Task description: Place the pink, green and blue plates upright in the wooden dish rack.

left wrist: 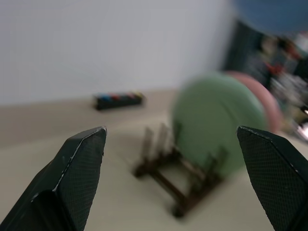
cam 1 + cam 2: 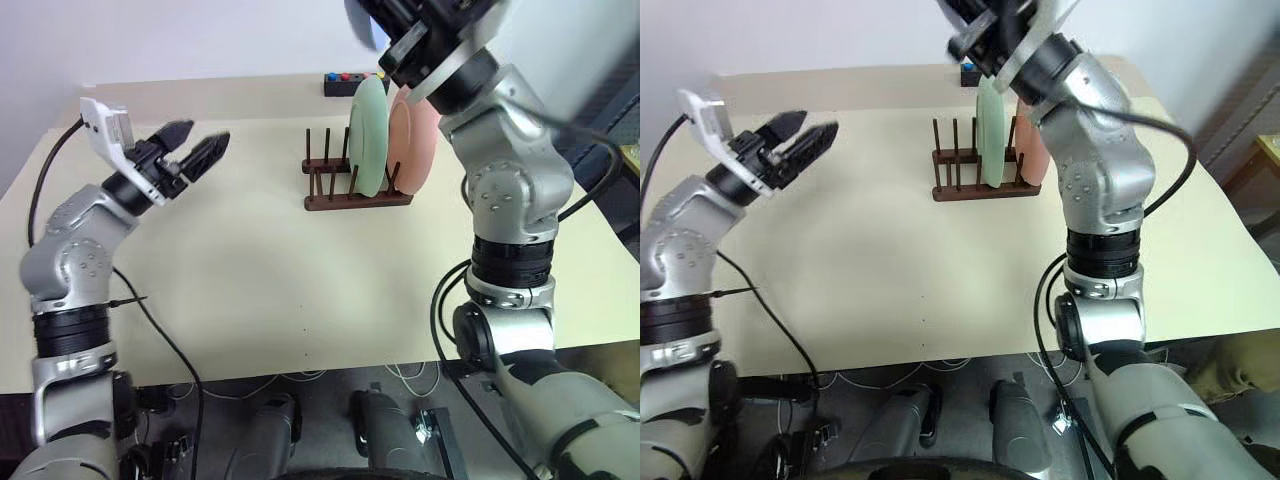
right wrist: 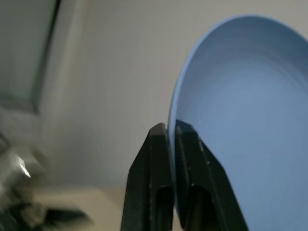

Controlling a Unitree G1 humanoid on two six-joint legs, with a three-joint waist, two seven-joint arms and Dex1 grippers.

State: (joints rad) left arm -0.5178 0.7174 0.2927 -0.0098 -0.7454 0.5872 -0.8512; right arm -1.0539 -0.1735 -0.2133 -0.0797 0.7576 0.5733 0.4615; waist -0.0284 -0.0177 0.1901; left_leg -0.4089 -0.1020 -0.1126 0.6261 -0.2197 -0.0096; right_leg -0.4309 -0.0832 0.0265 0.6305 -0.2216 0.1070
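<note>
Right wrist view shows the right end effector (image 3: 168,132) pinching the rim of the blue plate (image 3: 240,120) between its two fingers, the plate held up in the air above the far side of the counter (image 2: 250,280). The green plate (image 2: 369,135) and the pink plate (image 2: 415,140) already stand upright, side by side, at the right end of the wooden dish rack (image 2: 340,190), leaving free pegs to the left of the green one. The left end effector (image 2: 195,148) hovers well to the left of the rack, fingers spread and empty. To finish well, I judge the blue plate should be turned edge-down, lined up parallel to the green plate, and lowered into a free slot without knocking its neighbours. No writing or brand is legible anywhere.
</note>
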